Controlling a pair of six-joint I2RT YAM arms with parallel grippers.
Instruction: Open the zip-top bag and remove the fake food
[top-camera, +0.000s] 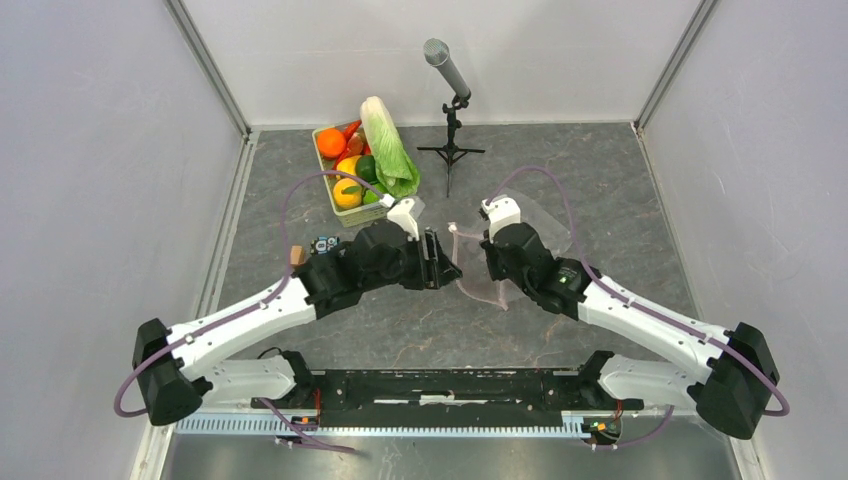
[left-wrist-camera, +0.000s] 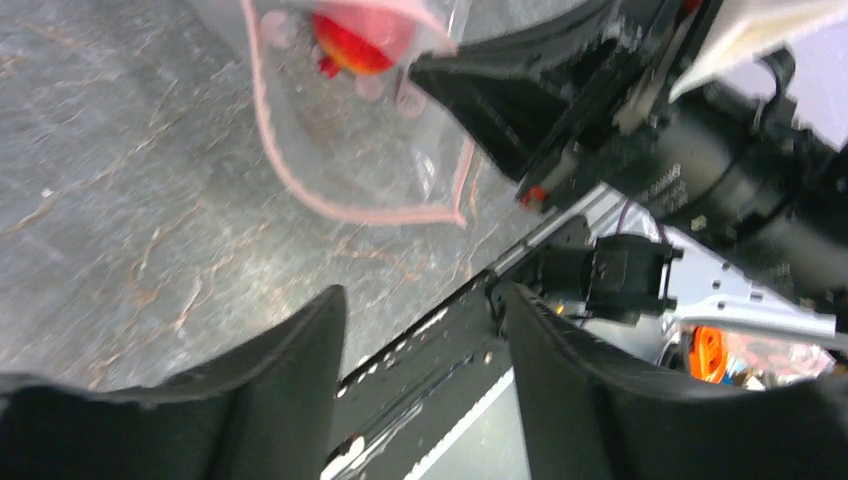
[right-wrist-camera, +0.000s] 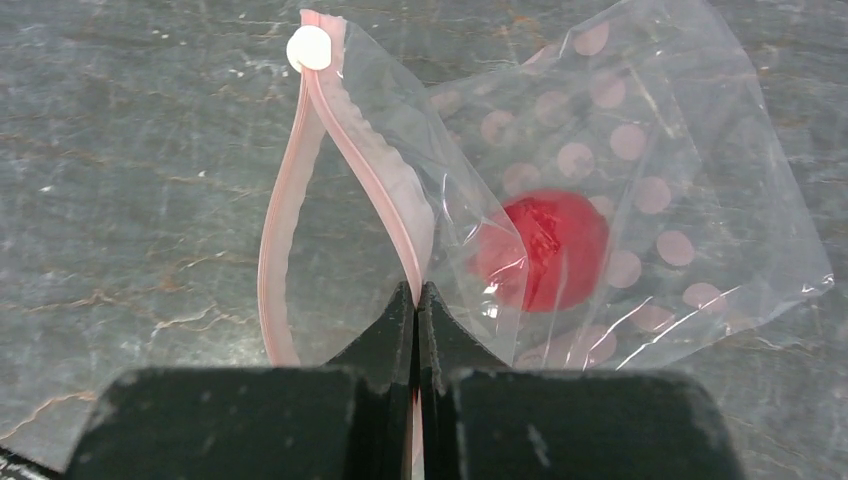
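The right gripper (right-wrist-camera: 416, 292) is clamped on one lip of the zip-top bag (right-wrist-camera: 650, 130), which rests on the tabletop (right-wrist-camera: 120, 150) with the red piece (right-wrist-camera: 545, 250) inside. The left gripper (left-wrist-camera: 420, 300) is part-open and empty. A hard tug could slip that lip free.

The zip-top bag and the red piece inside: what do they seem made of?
The zip-top bag: thin clear plastic film, glossy, since it creases and shows the table through. The red piece: probably smooth plastic, with a bright sheen; the film blurs it.
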